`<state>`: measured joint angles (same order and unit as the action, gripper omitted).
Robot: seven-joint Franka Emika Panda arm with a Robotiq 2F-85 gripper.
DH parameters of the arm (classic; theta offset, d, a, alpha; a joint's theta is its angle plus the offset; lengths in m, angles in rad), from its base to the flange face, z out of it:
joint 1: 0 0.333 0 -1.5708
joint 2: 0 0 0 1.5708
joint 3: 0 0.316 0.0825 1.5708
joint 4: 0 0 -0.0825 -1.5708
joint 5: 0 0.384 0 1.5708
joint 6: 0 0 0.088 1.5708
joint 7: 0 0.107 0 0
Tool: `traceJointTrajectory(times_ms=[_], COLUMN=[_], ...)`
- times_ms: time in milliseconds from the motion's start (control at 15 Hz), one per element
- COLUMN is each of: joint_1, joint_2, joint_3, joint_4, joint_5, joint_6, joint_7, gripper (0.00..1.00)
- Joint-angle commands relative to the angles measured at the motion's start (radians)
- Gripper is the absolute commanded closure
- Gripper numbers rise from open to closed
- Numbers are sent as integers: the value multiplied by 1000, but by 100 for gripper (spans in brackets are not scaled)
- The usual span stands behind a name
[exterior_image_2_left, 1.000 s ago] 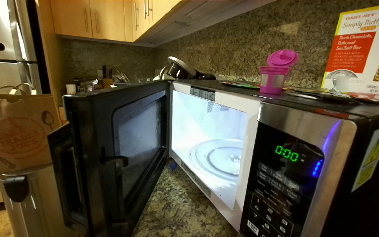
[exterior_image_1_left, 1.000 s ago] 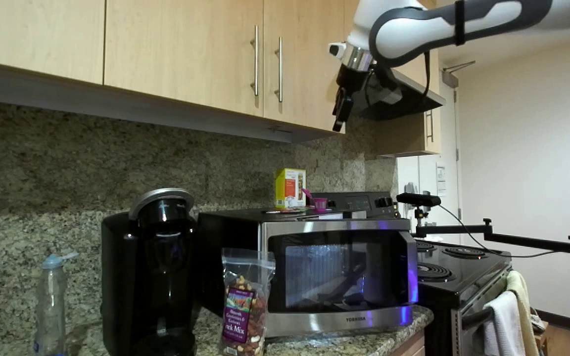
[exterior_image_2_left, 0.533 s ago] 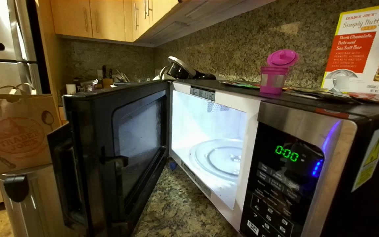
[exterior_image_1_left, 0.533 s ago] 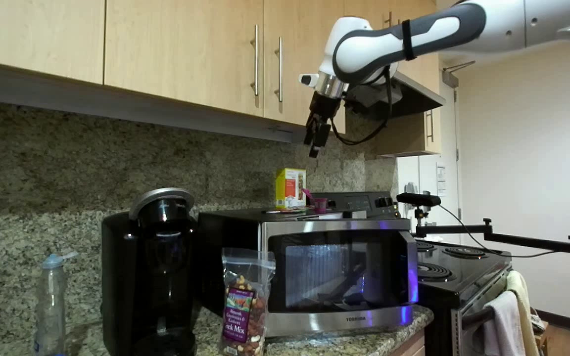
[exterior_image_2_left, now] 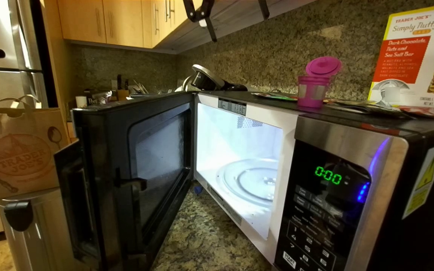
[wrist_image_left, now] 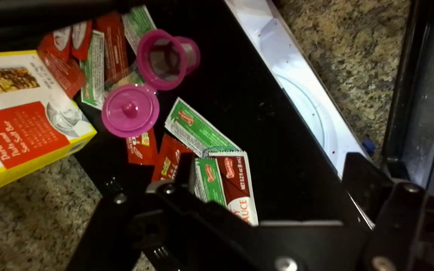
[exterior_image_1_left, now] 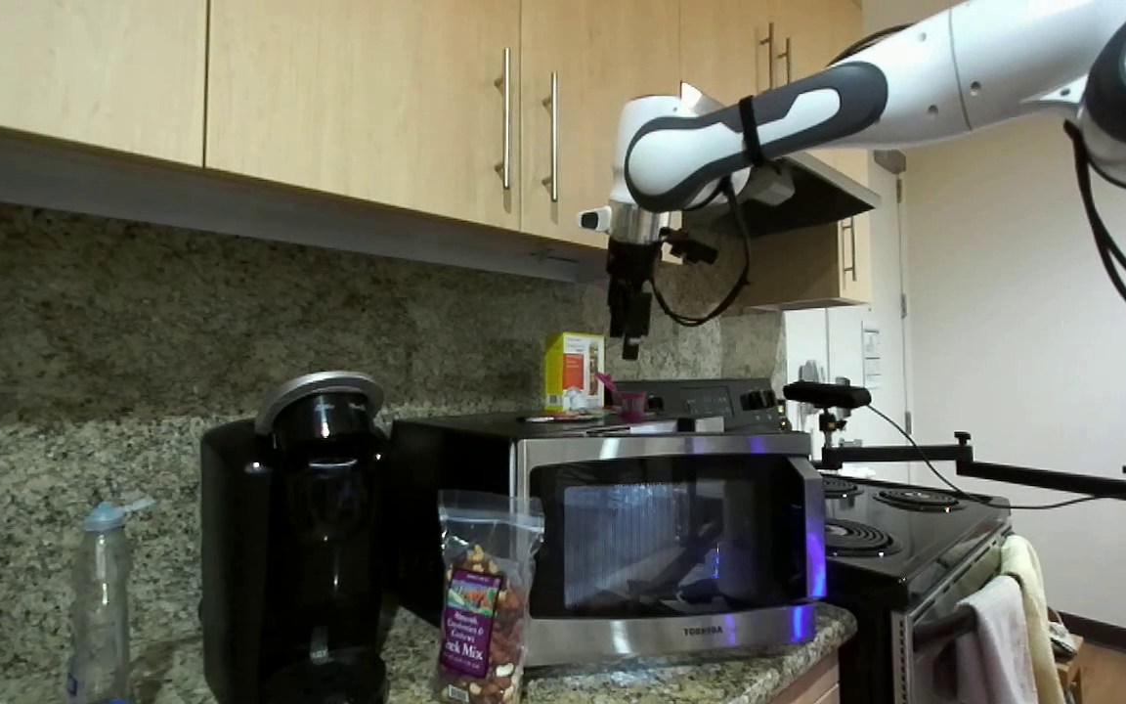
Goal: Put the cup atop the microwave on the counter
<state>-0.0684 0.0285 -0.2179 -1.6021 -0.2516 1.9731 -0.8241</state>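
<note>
The pink-magenta cup (exterior_image_2_left: 310, 92) stands upright on top of the microwave (exterior_image_2_left: 333, 131), near its front edge, with its hinged lid flipped open. It also shows in an exterior view (exterior_image_1_left: 632, 405) and at the upper left of the wrist view (wrist_image_left: 163, 62). The microwave's door is open and its lit inside holds a glass turntable. The granite counter (exterior_image_2_left: 202, 229) lies below and in front of it. My gripper (exterior_image_1_left: 629, 342) points down above the microwave top, higher than the cup. In the wrist view the gripper (wrist_image_left: 271, 165) is open, with nothing between its fingers.
A yellow-and-white bar box (wrist_image_left: 17, 120) stands on the microwave behind the cup. Sauce packets (wrist_image_left: 202, 130) lie around the cup. A black coffee maker (exterior_image_1_left: 294, 548), a nut bag (exterior_image_1_left: 483, 616) and a clear bottle (exterior_image_1_left: 102, 606) stand on the counter. Cabinets (exterior_image_1_left: 358, 108) hang above.
My arm has swung left and come down in an exterior view, and the gripper now hangs more vertically. Its fingertips have entered at the top of an exterior view. The cup has not moved.
</note>
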Motion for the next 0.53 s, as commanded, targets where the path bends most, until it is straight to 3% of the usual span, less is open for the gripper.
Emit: traceJointTrajectory(times_ms=[0,467], joint_1=[-48,-93], joint_2=[60,116], joint_3=[19,16], joint_4=[42,35], joint_5=[6,-17], joint_6=[-23,27], joint_7=[2,49], gripper=[0,0])
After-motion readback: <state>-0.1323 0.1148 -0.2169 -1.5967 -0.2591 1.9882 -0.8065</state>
